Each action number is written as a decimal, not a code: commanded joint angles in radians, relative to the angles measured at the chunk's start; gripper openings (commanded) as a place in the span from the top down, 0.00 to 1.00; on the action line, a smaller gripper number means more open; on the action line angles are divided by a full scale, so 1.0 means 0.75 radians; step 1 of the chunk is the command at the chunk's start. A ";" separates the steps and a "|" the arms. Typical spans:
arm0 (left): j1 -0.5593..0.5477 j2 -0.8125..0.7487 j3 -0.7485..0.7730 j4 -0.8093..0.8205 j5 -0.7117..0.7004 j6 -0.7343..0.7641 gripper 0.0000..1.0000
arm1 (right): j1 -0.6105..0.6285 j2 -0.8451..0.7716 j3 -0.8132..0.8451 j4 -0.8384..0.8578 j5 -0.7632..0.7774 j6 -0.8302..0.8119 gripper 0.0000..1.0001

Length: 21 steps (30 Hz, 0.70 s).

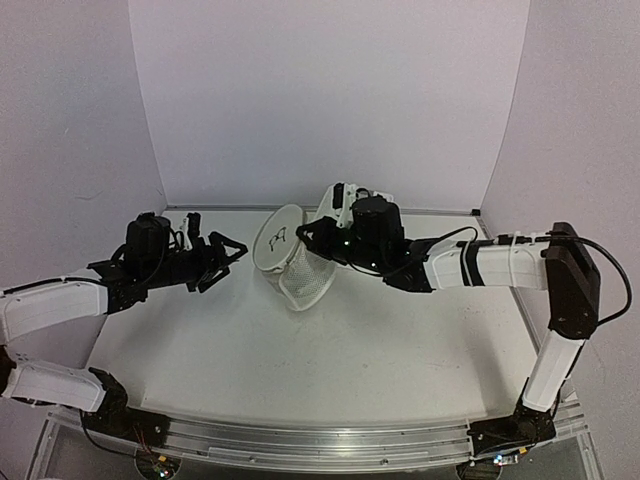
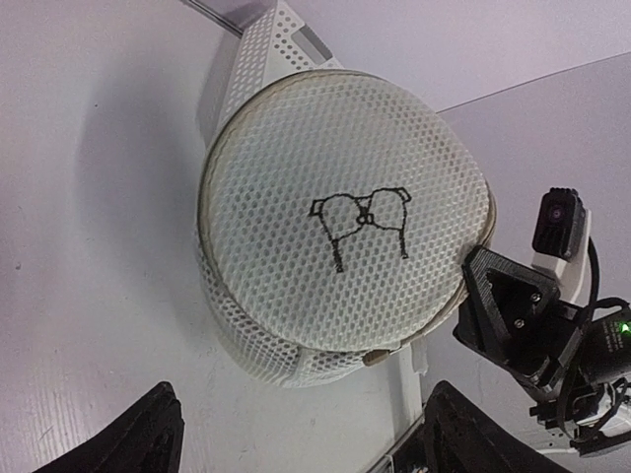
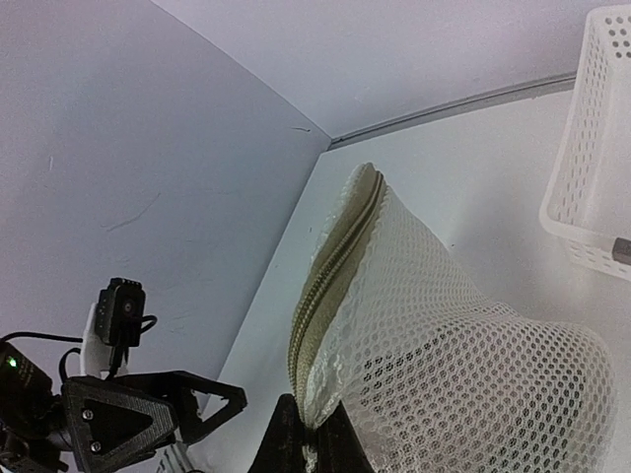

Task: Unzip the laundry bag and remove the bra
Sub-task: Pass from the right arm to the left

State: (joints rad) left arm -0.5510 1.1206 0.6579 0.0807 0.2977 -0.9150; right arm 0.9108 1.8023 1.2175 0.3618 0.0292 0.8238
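Observation:
The laundry bag [image 1: 290, 258] is a white mesh cylinder tipped on its side, its round lid with a black drawing facing left. In the left wrist view the lid [image 2: 345, 212] fills the middle of the frame, with a small tan zipper pull [image 2: 377, 357] at its lower edge. My right gripper [image 1: 315, 235] is shut on the bag's zipped rim seam, which shows in the right wrist view [image 3: 335, 266], pinched between the fingertips [image 3: 291, 443]. My left gripper [image 1: 225, 255] is open and empty, a short way left of the lid, pointing at it. The bra is hidden.
A white lattice plastic basket [image 3: 592, 148] stands at the back of the table behind the bag, partly hidden by the right arm in the top view [image 1: 335, 200]. White walls close in the back and both sides.

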 commanded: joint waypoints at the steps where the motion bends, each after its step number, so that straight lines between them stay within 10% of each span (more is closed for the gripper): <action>1: 0.009 0.056 0.002 0.249 0.088 -0.106 0.16 | -0.013 -0.092 -0.013 0.247 -0.121 0.145 1.00; 21: 0.025 0.286 -0.121 0.820 0.236 -0.442 0.27 | -0.024 -0.107 -0.083 0.536 -0.275 0.269 1.00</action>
State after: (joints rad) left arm -0.5392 1.2984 0.5659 0.5316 0.4351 -1.1858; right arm 0.8970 1.7992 1.1484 0.6304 -0.1390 1.0115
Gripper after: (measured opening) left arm 0.745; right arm 0.048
